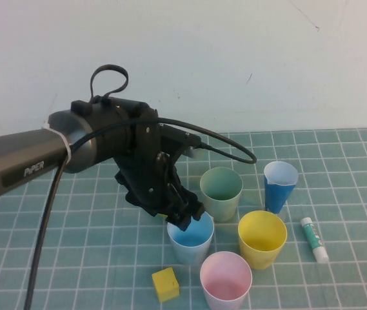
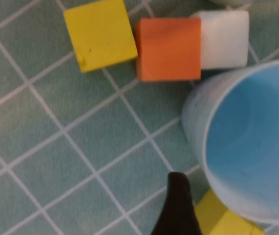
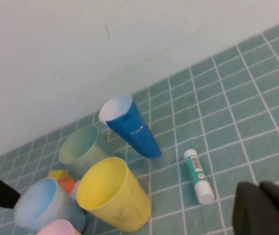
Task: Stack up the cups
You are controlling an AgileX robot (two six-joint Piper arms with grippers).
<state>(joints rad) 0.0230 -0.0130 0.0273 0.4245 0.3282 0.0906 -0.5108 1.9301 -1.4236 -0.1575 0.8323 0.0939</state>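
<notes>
The left gripper (image 1: pixel 184 216) hangs over the far rim of the light blue cup (image 1: pixel 190 237), and its fingers are spread. Around that cup stand the others, all upright and unstacked: the pale green cup (image 1: pixel 221 192) just behind, the yellow cup (image 1: pixel 262 238) beside, the pink cup (image 1: pixel 226 280) in front. The right gripper (image 3: pixel 264 208) is pressed shut, well off past the glue stick (image 1: pixel 314 239).
</notes>
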